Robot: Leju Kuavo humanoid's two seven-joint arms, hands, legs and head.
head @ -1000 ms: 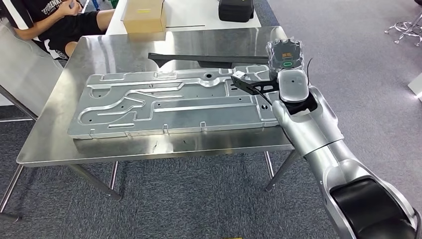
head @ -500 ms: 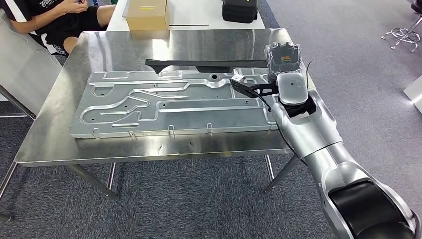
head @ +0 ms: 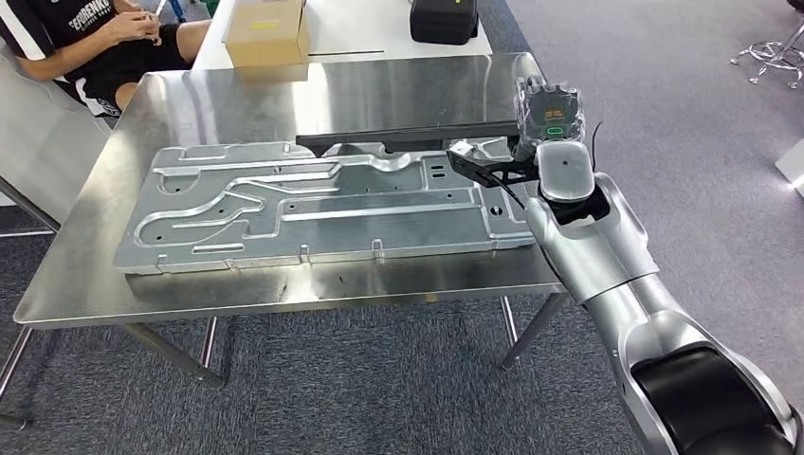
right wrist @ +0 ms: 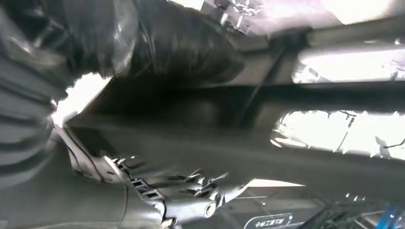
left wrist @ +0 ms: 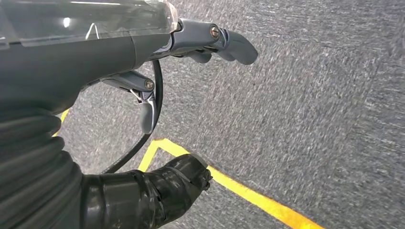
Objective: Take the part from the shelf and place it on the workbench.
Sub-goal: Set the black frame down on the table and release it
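Since a moment ago, right hand (head: 548,112) has carried the long black plastic trim part (head: 408,137) rightward, gripping its end above the stamped silver metal panel (head: 313,204) on the steel workbench (head: 237,95). Left hand (left wrist: 191,45) hangs empty, fingers apart.

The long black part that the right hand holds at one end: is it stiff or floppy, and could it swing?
The long black part probably is stiff: it reaches out straight from the right hand, without sagging. Held at one end only, it could swing or twist easily. It seems light for its length.
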